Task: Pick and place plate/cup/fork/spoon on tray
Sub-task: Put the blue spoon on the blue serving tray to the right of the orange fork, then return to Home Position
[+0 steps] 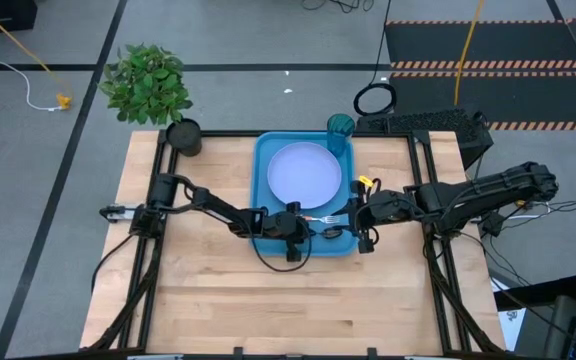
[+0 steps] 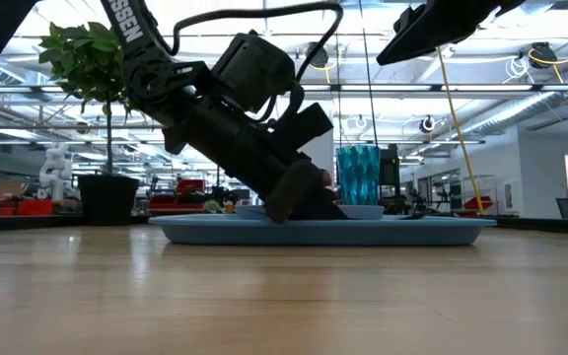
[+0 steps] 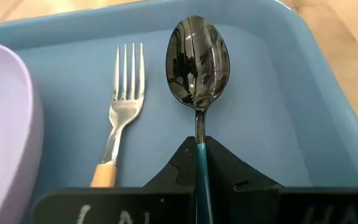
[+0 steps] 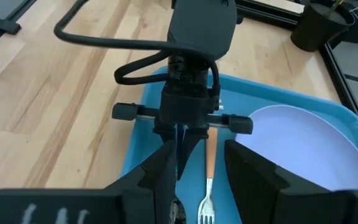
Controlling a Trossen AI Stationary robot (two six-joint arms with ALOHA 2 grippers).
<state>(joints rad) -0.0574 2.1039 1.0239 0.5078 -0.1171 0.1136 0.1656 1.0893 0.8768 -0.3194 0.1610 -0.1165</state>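
Cutlery lies side by side on the floor of the large bright-blue plastic tray (image 1: pixel 262 190), at its near end: the small orange-handled fork with silver tines (image 3: pixel 122 118) and, just beside it, the spoon with a dark metal bowl and light-blue handle (image 3: pixel 197 68). The left gripper (image 3: pixel 201 165) has its fingers pinched tight on the spoon's handle, low over the tray. The round pale lavender-blue plate (image 1: pixel 304 172) rests flat in the tray beside the fork. The ribbed translucent teal cup (image 1: pixel 340 128) stands upright in the tray's far right corner. The right gripper (image 4: pixel 194 180) hovers by the tray's right rim, fingers spread and empty.
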